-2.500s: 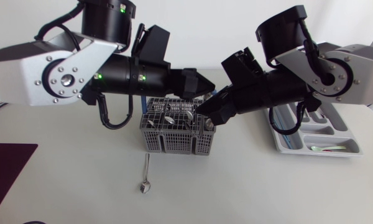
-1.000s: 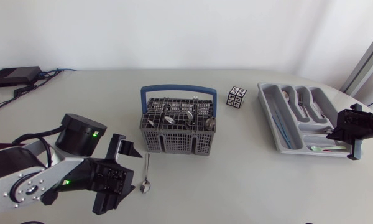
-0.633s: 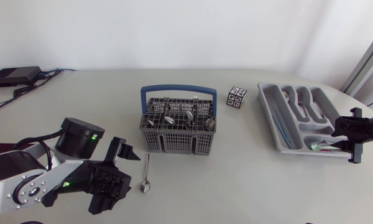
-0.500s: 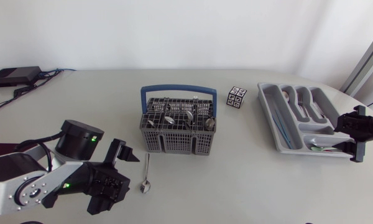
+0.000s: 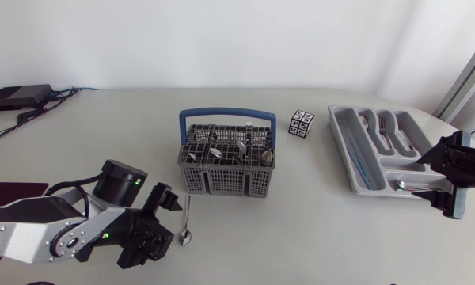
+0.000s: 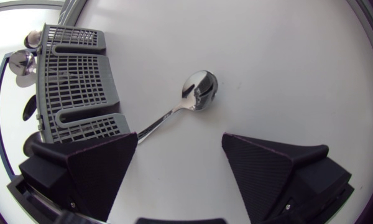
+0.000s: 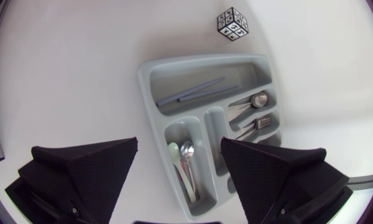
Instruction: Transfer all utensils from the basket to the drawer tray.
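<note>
Over the worktop [image 5: 317, 237], hovering with the left end effector [image 6: 179, 148] released above a spoon [image 6: 199, 98] lying just beside the basket [image 6: 74, 81] of utensils [image 5: 215, 149]. Holding the right end effector [image 7: 180, 146] released as well, above the drawer tray [image 7: 150, 87] containing cutlery [image 7: 186, 152].

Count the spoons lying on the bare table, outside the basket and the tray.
1. The spoon lies in front of the basket, just ahead of the open left hand. The left arm covers part of the table, so another may be hidden.
</note>
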### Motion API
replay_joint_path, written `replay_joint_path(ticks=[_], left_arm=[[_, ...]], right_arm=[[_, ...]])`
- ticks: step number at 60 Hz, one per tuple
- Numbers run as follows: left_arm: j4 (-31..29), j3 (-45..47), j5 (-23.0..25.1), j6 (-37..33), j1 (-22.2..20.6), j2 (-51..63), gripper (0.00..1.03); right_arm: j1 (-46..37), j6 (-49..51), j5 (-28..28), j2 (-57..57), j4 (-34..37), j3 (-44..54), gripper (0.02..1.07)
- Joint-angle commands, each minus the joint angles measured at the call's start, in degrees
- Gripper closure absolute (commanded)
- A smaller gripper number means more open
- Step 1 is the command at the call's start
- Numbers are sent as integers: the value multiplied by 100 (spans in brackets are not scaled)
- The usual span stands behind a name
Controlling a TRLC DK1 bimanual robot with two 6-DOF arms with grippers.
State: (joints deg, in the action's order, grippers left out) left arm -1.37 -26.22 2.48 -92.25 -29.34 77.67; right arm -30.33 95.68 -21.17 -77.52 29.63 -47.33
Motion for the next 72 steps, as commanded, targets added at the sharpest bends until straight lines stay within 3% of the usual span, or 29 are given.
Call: replay_joint_path(ticks=[1,12,49,72], left_arm=[[-92,-164,-37,-364,-63,170,7],[-1006,-727,-169,-891,-116,319,7],[-1815,-1659,-503,-2456,-309,1172,9],[-3098,-2766,-626,-2790,-616,1822,12]], right_arm=[[150,-120,-28,263,70,356,9],[370,-128,-28,615,228,690,9],[1310,-638,-45,1933,412,1815,9],[1618,-840,-151,2065,324,2044,9]])
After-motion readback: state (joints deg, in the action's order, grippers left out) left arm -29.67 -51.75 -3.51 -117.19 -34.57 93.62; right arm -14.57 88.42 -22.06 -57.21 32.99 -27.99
